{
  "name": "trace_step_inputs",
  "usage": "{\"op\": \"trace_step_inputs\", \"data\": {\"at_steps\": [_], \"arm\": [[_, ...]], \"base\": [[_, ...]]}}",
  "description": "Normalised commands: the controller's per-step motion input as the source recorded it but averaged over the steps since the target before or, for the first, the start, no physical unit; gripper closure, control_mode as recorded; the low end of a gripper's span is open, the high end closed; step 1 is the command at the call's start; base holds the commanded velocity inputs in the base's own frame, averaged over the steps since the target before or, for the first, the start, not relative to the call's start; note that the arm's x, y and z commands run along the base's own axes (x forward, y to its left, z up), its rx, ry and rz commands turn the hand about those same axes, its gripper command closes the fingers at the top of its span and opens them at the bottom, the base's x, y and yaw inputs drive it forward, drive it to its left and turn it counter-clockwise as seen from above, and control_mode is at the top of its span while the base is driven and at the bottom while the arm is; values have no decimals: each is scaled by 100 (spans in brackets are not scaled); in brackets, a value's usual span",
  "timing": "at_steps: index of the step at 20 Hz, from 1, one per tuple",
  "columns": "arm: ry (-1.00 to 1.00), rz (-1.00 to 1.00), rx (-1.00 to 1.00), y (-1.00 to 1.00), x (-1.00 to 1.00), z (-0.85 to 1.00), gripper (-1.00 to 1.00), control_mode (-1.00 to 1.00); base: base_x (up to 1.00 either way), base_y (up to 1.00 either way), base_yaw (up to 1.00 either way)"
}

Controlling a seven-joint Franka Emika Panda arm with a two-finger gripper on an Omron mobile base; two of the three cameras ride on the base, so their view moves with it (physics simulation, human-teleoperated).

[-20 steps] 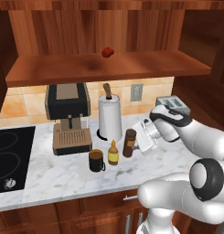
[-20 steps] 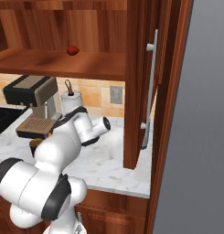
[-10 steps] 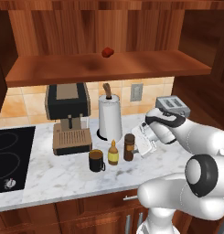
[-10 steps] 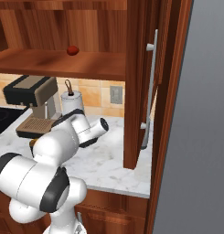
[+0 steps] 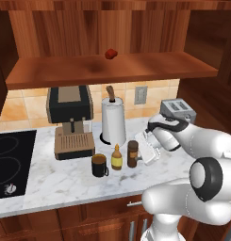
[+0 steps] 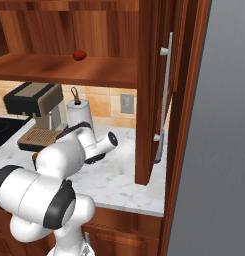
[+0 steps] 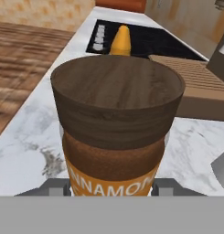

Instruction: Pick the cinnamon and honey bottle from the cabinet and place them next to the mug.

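Note:
The cinnamon [image 5: 132,150], a dark brown jar with a tan label, stands upright on the marble counter just right of the honey bottle [image 5: 117,158]. The dark mug [image 5: 99,165] is left of the honey bottle. My gripper [image 5: 138,153] reaches in from the right and is shut on the cinnamon. In the hand view the cinnamon [image 7: 117,114] looms large between my fingers [image 7: 56,186], and the honey bottle's yellow cap [image 7: 121,40] pokes up behind it. The open wooden cabinet [image 5: 112,68] hangs above the counter.
A small red lump [image 5: 111,53] lies on the cabinet shelf. A coffee machine [image 5: 70,120], a paper towel roll [image 5: 113,123] and a toaster [image 5: 179,109] stand along the back wall. A black stove [image 5: 11,162] is at the left. The cabinet door [image 6: 164,95] stands open at the right.
My gripper has carried the cinnamon down and slightly left, to the counter beside the honey bottle. The mug and honey bottle have not moved.

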Motion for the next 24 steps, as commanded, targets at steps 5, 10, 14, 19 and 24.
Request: {"op": "trace_step_inputs", "data": {"at_steps": [5,10,14,19,24], "arm": [[-7,0,0,0,15,-11,100,-100],[-2,0,0,4,27,-5,100,-100],[0,0,0,7,25,0,100,-100],[0,0,0,6,13,0,100,-100],[0,0,1,12,0,-3,100,-100]], "base": [[0,0,0],[0,0,0],[0,0,0],[0,0,0],[0,0,0]]}}
